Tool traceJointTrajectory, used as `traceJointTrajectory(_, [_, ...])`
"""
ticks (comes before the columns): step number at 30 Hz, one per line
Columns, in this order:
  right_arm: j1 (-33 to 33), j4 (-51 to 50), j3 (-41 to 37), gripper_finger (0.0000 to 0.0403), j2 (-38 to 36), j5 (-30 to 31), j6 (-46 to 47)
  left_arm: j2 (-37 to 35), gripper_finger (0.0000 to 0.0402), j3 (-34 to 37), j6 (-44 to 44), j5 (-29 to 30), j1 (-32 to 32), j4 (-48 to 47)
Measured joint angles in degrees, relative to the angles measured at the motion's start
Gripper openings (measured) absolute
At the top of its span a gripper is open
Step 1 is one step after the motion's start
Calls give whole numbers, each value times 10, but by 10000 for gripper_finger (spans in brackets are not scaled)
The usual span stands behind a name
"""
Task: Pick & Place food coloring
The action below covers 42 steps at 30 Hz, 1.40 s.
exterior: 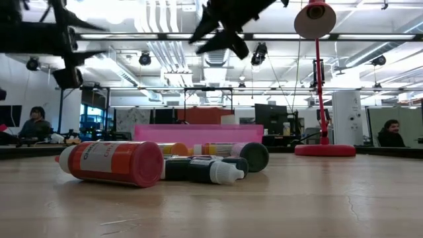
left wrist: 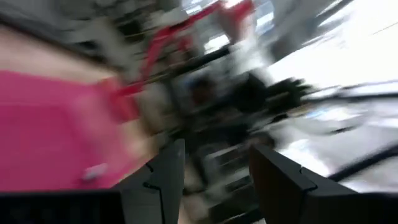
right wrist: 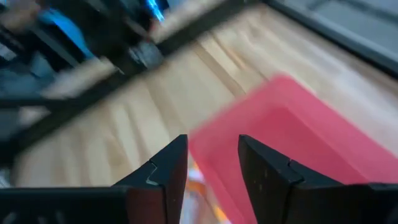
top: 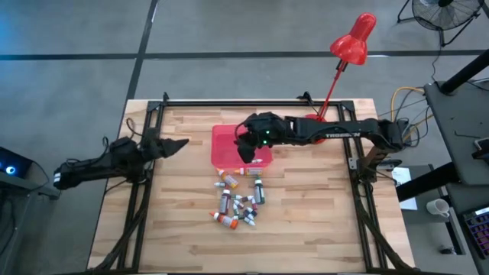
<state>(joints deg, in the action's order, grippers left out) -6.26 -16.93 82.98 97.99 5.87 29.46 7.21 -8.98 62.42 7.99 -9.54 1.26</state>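
Note:
Several small food coloring bottles (top: pixel 237 200) lie on their sides in a loose cluster on the wooden table, near of the red tray (top: pixel 225 137). In the low view an orange bottle (exterior: pixel 112 162) and dark ones (exterior: pixel 198 170) lie in front of the tray (exterior: pixel 198 134). My right gripper (top: pixel 246 153) hangs above the tray, slanting down, open, with nothing between its fingers (right wrist: pixel 211 149). My left gripper (top: pixel 179 143) stays at the table's left side, level, open and empty (left wrist: pixel 214 155).
A red desk lamp (top: pixel 353 42) stands at the far edge, its base (exterior: pixel 324 150) right of the tray. Black frame rails (top: pixel 153 122) run along the table's left, right and far sides. Bare wood lies near of the bottles.

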Motion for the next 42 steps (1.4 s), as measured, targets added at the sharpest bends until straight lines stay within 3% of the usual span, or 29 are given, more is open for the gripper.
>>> traceJointTrajectory(9, [-14,17,1,129,-2,3,-27,189,149,-147,-228,9,0,-250])
traceJointTrajectory(15, [-14,-12,1,122,-2,2,-41,302,149,-150,-304,9,1,-266])
traceJointTrajectory(22, [-16,-48,1,115,-2,2,-69,389,149,-168,-484,7,18,-249])
traceJointTrajectory(35, [-59,-106,2,111,-2,0,-106,519,149,-215,-544,-7,137,-250])
traceJointTrajectory(42, [-80,-114,2,109,-2,-24,-148,609,149,-215,-512,-4,167,-162])
